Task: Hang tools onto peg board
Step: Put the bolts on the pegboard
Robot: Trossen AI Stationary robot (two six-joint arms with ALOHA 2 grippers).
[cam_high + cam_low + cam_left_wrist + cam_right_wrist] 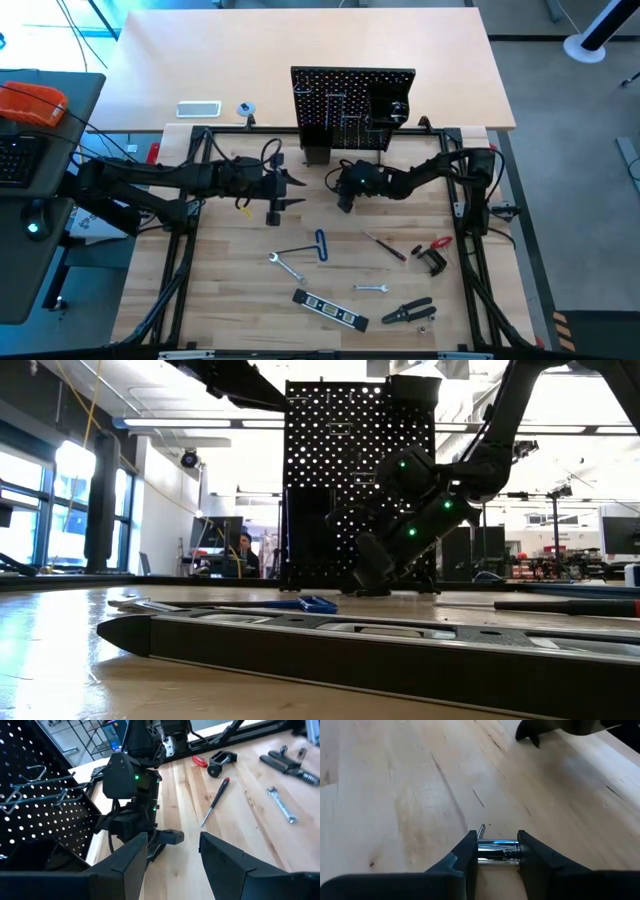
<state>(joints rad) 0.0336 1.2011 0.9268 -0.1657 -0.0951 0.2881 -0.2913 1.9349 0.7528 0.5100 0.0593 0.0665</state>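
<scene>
Right gripper (496,851) clamps a small chrome tool (497,851) on the table (230,300)
Peg board (350,100) stands at 12 o'clock; left gripper (290,192) hovers unclenched at 9 o'clock, empty

Tools (322,310) flat on table, pegboard (352,105) upright

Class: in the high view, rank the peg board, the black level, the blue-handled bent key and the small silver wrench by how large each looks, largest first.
1. Peg board, clearly the largest.
2. Black level.
3. Blue-handled bent key, a little shorter than the level.
4. Small silver wrench, the smallest.
The last three all lie flat on the table, so their order is fair; the peg board stands upright, farther back.
</scene>
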